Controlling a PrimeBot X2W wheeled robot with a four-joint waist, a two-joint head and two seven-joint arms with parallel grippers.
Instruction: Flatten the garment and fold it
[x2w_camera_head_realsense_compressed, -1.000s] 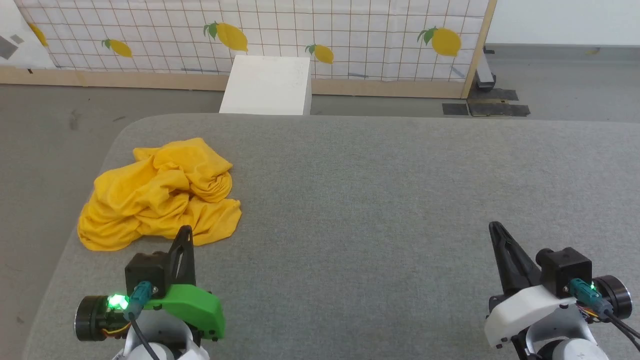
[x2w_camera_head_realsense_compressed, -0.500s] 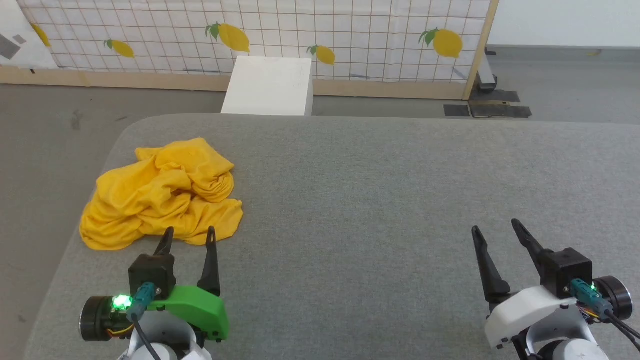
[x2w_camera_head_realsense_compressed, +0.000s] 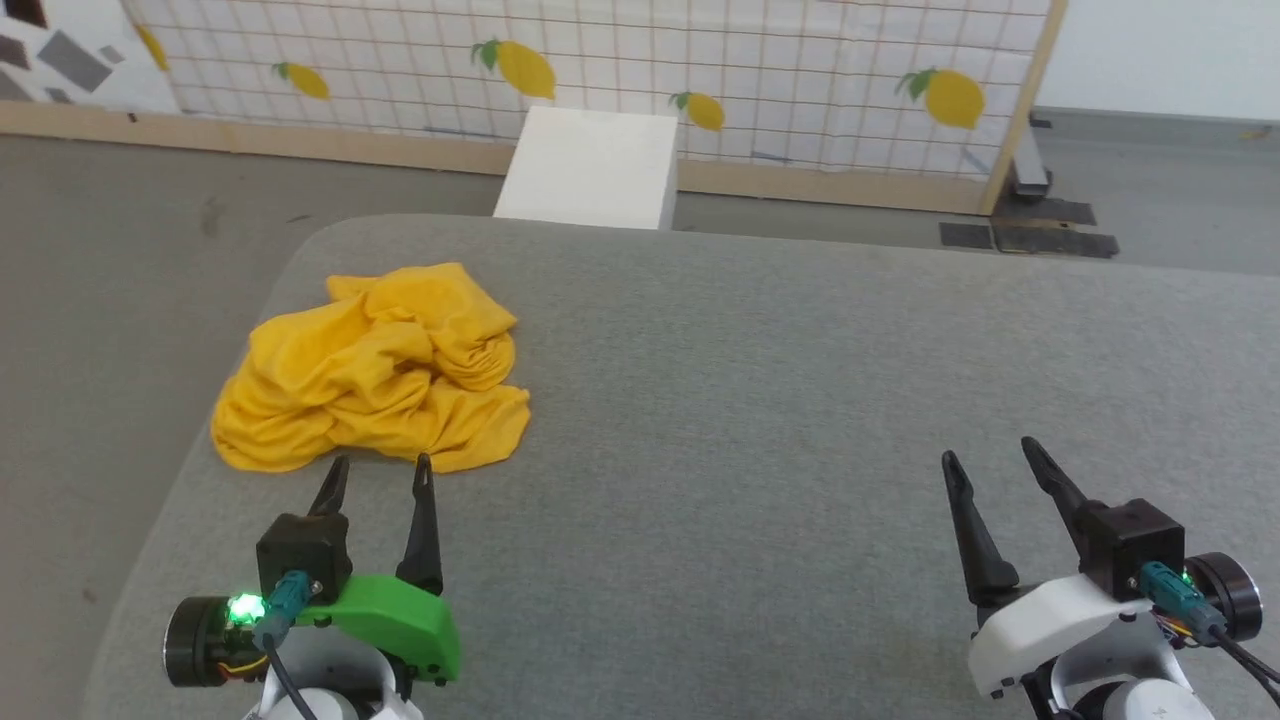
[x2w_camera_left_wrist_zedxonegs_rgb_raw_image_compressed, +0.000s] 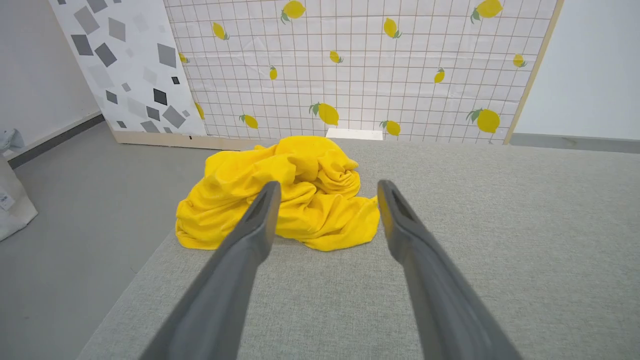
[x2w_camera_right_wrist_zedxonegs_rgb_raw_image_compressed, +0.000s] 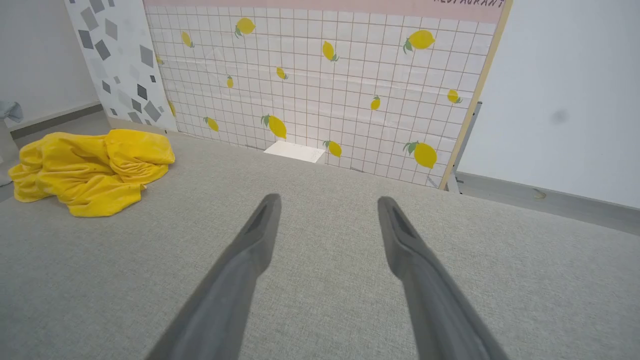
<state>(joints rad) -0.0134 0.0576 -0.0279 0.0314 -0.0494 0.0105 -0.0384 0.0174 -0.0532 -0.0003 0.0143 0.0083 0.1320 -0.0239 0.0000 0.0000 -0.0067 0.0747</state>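
1. Table (x2w_camera_head_realsense_compressed: 760, 400): a grey, fabric-covered surface with rounded far corners. It carries the garment, and both arms stand at its near edge.

2. Partition (x2w_camera_head_realsense_compressed: 800, 80): a white grid-pattern panel printed with yellow lemons, in a wooden frame. It stands upright on the grey floor beyond the table's far edge.

3. Garment (x2w_camera_head_realsense_compressed: 370, 370): a mustard-yellow cloth lying crumpled in a loose heap, with folds and creases over its whole surface. It rests on the table near the far left corner, close to the left edge. Only plain yellow fabric is exposed.

4. White box (x2w_camera_head_realsense_compressed: 590, 170): stands on the floor between the table's far edge and the partition.

5. Left gripper (x2w_camera_head_realsense_compressed: 382, 462): fingers spread apart and holding nothing. The fingertips point at the garment and hover well above the table, short of its near hem.

6. Right gripper (x2w_camera_head_realsense_compressed: 988, 450): fingers spread apart and holding nothing. It sits over bare table near the near right corner, well apart from the garment.
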